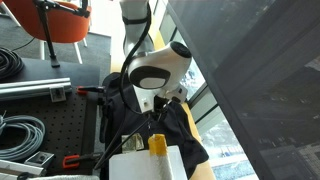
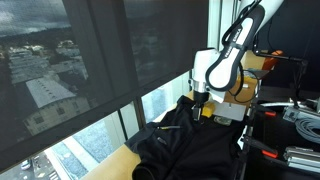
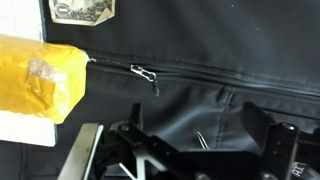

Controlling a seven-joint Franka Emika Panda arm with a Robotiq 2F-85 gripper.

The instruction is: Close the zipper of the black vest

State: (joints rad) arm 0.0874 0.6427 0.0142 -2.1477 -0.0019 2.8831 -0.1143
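Note:
The black vest (image 3: 200,95) lies spread out, wrinkled and slightly shiny; it shows in both exterior views (image 1: 185,135) (image 2: 190,145). Its zipper (image 3: 190,72) runs as a thin line across the wrist view, with a small silvery pull tab (image 3: 146,74) hanging below it. My gripper (image 3: 200,130) hovers just above the fabric, below and to the right of the pull tab. Its jaws are open and empty. A second small silvery sliver (image 3: 201,140) lies on the fabric between the fingers. The gripper also shows in both exterior views (image 1: 155,102) (image 2: 201,100).
A yellow block (image 3: 40,80) sits at the zipper's left end on a white box (image 3: 25,130); they also show in an exterior view (image 1: 158,143). A label (image 3: 82,10) is on the vest. Cables (image 1: 20,130), red clamps (image 1: 72,159) and an orange chair (image 1: 60,20) are nearby. Window glass borders the table.

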